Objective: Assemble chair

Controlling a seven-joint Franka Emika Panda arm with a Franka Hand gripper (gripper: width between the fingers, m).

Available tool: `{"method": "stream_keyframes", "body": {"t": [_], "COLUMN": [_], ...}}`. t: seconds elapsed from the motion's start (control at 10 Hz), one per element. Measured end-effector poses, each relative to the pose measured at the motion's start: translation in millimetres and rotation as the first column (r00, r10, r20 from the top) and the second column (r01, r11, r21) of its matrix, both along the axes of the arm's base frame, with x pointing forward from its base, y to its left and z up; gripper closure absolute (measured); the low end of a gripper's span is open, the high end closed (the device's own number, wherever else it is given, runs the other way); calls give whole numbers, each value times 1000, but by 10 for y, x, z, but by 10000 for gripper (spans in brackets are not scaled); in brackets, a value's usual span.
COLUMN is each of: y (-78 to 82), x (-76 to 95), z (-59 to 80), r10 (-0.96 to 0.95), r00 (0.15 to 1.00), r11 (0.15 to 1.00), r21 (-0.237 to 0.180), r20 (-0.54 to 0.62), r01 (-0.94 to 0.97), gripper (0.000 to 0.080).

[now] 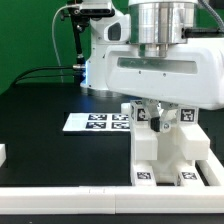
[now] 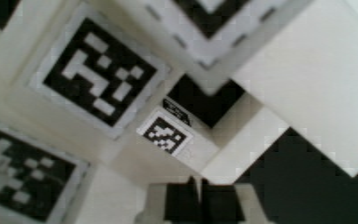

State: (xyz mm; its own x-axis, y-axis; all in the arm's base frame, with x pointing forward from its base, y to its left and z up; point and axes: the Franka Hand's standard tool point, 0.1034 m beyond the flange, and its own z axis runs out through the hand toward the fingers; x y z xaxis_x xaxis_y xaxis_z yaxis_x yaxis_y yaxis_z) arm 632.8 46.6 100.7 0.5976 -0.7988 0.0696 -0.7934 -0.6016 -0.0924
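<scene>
The chair (image 1: 168, 152) is a chunky white block structure with black-and-white tags, standing at the front of the black table on the exterior view's right. My gripper (image 1: 156, 118) hangs straight down over its top, fingertips at the upper parts. In the wrist view the white tagged chair parts (image 2: 105, 120) fill the picture at very close range. The two dark fingers (image 2: 172, 203) stand pressed together with only a thin light line between them, and nothing shows held there. The gripper (image 2: 195, 203) sits against a white surface of the chair.
The marker board (image 1: 92, 122) lies flat on the table just behind the chair, toward the exterior view's left. A white rail (image 1: 70, 202) runs along the front edge. A small white piece (image 1: 3, 153) shows at the left edge. The robot base (image 1: 100, 45) stands at the back.
</scene>
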Motion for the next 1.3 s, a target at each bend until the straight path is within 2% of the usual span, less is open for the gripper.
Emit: {"method": "stream_keyframes", "body": {"t": [0.2, 0.4, 0.5, 0.6, 0.7, 1.1, 1.2, 1.3], "y": [0, -30, -66, -51, -50, -115, -141, -219], "x": [-4, -28, -55, -91, -91, -97, -100, -112], "z": [21, 175, 250, 338, 441, 389, 389, 399], "r10": [23, 145, 298, 393, 501, 708, 778, 885], "r00": [1000, 989, 954, 918, 865, 704, 627, 463], "r11": [1000, 989, 955, 919, 865, 705, 627, 463], "r21": [1, 14, 20, 38, 35, 1, -5, -6], "r20": [-3, -21, -36, -51, -35, -44, -46, -53], "r01": [-23, -145, -297, -391, -500, -709, -779, -886], "gripper": [783, 430, 294, 294, 181, 151, 150, 150]}}
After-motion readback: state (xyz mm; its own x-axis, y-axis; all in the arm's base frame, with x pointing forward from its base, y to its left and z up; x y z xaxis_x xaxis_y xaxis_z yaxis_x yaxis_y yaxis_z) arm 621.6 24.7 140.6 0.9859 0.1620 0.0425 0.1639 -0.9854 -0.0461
